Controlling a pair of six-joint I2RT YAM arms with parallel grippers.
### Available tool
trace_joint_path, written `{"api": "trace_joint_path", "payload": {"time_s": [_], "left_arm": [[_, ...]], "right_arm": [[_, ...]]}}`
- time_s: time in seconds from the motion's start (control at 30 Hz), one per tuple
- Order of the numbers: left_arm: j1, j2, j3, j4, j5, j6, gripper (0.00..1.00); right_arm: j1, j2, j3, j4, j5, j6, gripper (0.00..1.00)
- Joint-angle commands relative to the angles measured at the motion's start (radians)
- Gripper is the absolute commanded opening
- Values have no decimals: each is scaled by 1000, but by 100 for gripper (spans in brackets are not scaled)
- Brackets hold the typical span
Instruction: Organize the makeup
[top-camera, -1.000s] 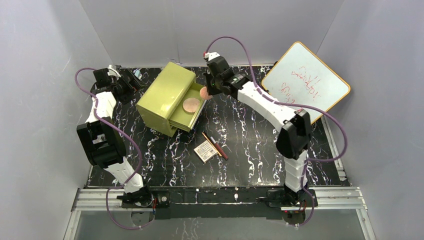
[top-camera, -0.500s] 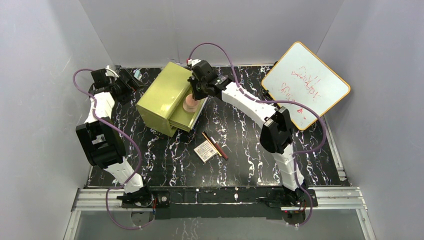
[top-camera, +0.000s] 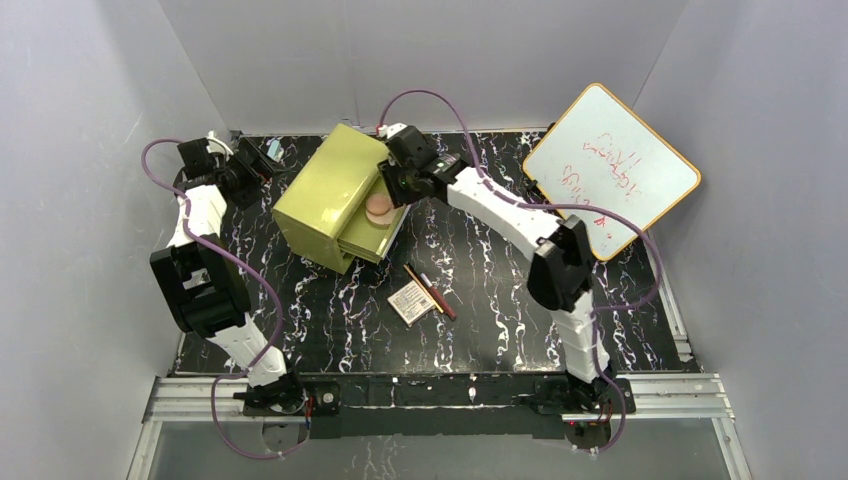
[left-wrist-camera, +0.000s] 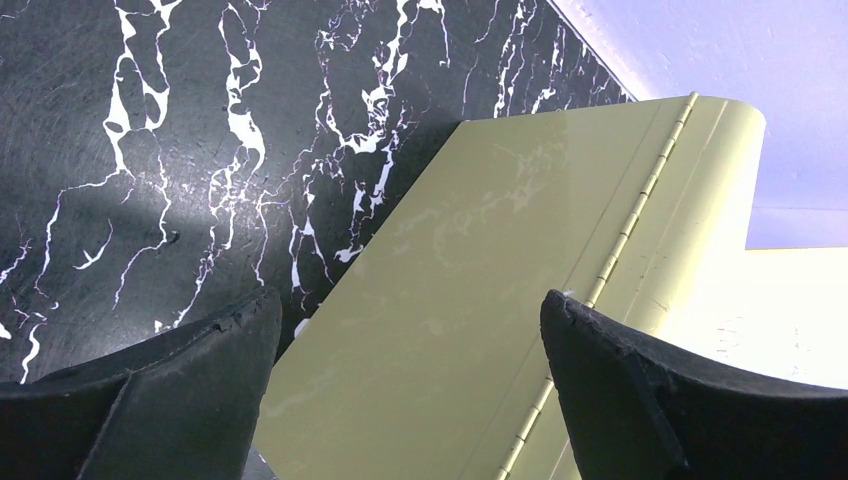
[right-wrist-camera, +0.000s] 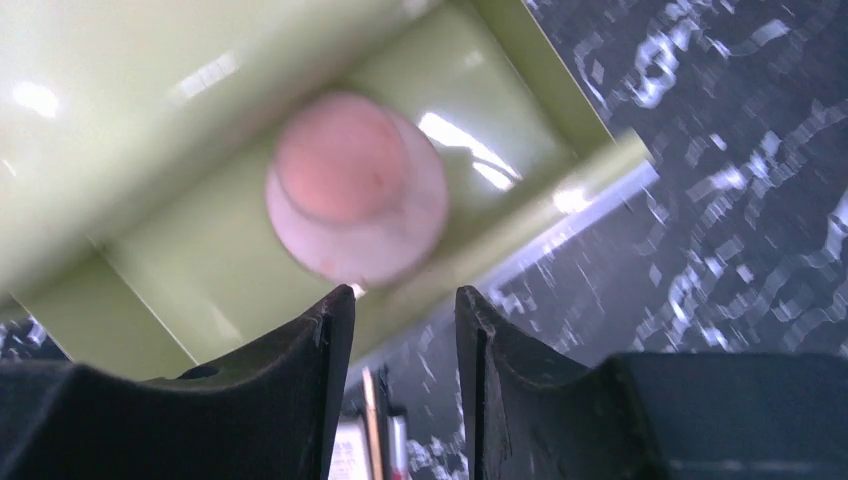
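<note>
Two pinkish-tan discs (top-camera: 378, 209) lie in the pulled-out drawer (top-camera: 362, 243) of the olive-green box (top-camera: 330, 190). In the right wrist view the smaller disc (right-wrist-camera: 335, 168) rests on the larger one (right-wrist-camera: 418, 222). My right gripper (top-camera: 392, 186) hovers just over them, its jaws a little apart and empty (right-wrist-camera: 402, 296). The cream palette (top-camera: 410, 301), gold pencil (top-camera: 414, 281) and dark red pencil (top-camera: 441, 301) lie together on the table. My left gripper (top-camera: 258, 163) is open and empty behind the box's left side (left-wrist-camera: 410, 312).
The orange-framed whiteboard (top-camera: 610, 165) leans at the back right. The box's hinged back (left-wrist-camera: 600, 280) fills the left wrist view over the black marbled table (top-camera: 480, 300). Grey walls enclose the table on three sides.
My right gripper carried the smaller disc left over the drawer, let it go onto the larger disc, and now stands just above it. The left arm barely moved.
</note>
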Motion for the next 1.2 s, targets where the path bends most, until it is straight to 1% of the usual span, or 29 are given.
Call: {"api": "trace_joint_path", "payload": {"time_s": [0.0,0.17,0.23,0.3,0.37,0.47,0.5,0.53,0.7,0.97,1.17], "left_arm": [[7,-37,-14,-2,31,-2,99],[9,-50,-12,-2,23,-1,99],[9,-53,-14,-2,21,-1,99],[9,-56,-12,-3,23,-1,99],[9,-58,-12,-2,22,-1,99],[9,-58,-11,-3,23,-1,99],[9,-60,-13,-3,24,-1,99],[9,-59,-14,-3,24,-1,99],[9,-63,-15,-3,22,2,99],[19,-63,-13,-3,33,0,99],[26,-64,-13,1,39,-5,99]], "right_arm": [[-4,-288,-197,47,124,-38,50],[22,-525,-544,84,97,19,50],[54,-572,-664,89,90,44,50],[78,-592,-745,92,65,69,52],[99,-597,-803,106,29,88,59],[124,-585,-827,143,-8,94,72],[132,-575,-824,153,-22,92,78],[141,-562,-820,163,-32,89,82],[203,-459,-780,191,-50,70,98],[278,-351,-759,206,-63,58,99],[321,-280,-744,182,4,33,99]]}}
